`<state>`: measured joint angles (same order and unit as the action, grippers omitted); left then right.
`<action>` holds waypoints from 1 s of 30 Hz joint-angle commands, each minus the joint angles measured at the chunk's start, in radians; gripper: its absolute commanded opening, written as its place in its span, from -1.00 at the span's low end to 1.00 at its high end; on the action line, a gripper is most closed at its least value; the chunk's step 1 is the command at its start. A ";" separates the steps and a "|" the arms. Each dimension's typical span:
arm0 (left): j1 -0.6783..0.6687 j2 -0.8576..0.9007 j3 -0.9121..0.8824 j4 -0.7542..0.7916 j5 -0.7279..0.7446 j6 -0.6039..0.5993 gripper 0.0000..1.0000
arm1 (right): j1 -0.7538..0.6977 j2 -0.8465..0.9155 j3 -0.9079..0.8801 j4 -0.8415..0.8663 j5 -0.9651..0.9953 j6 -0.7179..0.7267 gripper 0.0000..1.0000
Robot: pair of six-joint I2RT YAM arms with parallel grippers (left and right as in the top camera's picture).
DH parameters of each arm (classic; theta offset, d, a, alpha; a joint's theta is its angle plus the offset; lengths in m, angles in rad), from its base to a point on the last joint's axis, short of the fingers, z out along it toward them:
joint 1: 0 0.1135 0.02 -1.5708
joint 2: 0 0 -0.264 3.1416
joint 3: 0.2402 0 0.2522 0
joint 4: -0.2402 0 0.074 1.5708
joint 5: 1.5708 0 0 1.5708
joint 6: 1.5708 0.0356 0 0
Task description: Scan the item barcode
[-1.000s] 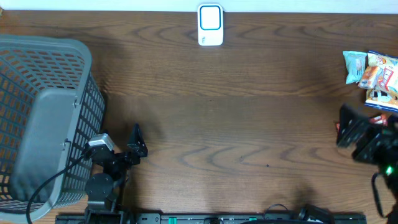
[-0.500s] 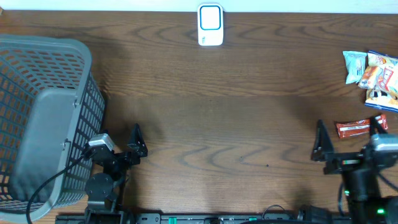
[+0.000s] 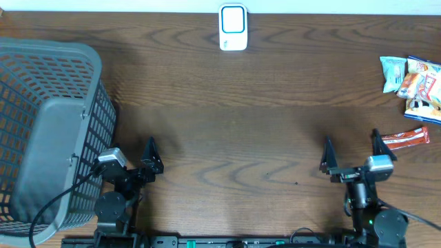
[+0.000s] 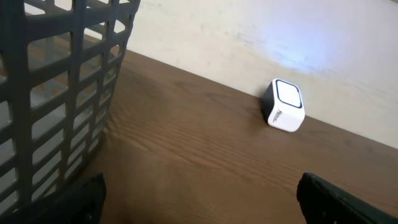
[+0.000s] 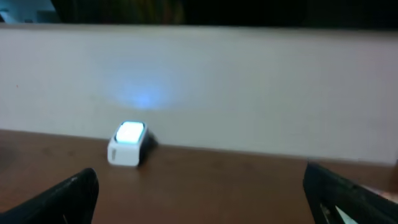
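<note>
dark brown wood-grain bench; grey grid-patterned basket; white scanner with a blue-lit face; red snack bar; pale green and orange-white packets.

Mock shop checkout: a scanner glows at the far edge of a wooden counter, basket left, snack packs right.

My left hand low at the near edge, jaws spread wide, pointing straight ahead, my right hand likewise near but held high, jaws spread wide, both arms folded back close to me
</note>
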<state>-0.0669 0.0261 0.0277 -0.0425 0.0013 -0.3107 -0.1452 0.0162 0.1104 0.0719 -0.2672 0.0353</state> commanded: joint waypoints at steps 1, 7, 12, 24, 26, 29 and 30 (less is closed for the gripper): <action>0.004 -0.003 -0.024 -0.031 -0.010 -0.002 0.96 | 0.009 -0.011 -0.059 0.006 0.080 0.088 0.99; 0.004 -0.003 -0.024 -0.031 -0.010 -0.002 0.96 | 0.011 -0.011 -0.105 -0.092 0.124 0.116 0.99; 0.004 -0.003 -0.024 -0.031 -0.010 -0.002 0.96 | 0.014 -0.010 -0.105 -0.136 0.134 0.117 0.98; 0.004 -0.003 -0.024 -0.031 -0.010 -0.002 0.96 | 0.014 -0.009 -0.105 -0.135 0.134 0.117 0.98; 0.004 -0.003 -0.024 -0.031 -0.010 -0.002 0.96 | 0.014 -0.009 -0.105 -0.136 0.134 0.117 0.99; 0.004 -0.003 -0.024 -0.031 -0.010 -0.002 0.96 | 0.014 -0.009 -0.105 -0.136 0.134 0.117 0.99; 0.004 -0.003 -0.024 -0.031 -0.010 -0.002 0.96 | 0.014 -0.009 -0.105 -0.136 0.134 0.117 0.99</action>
<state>-0.0669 0.0261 0.0277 -0.0425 0.0010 -0.3107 -0.1394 0.0147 0.0067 -0.0589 -0.1429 0.1417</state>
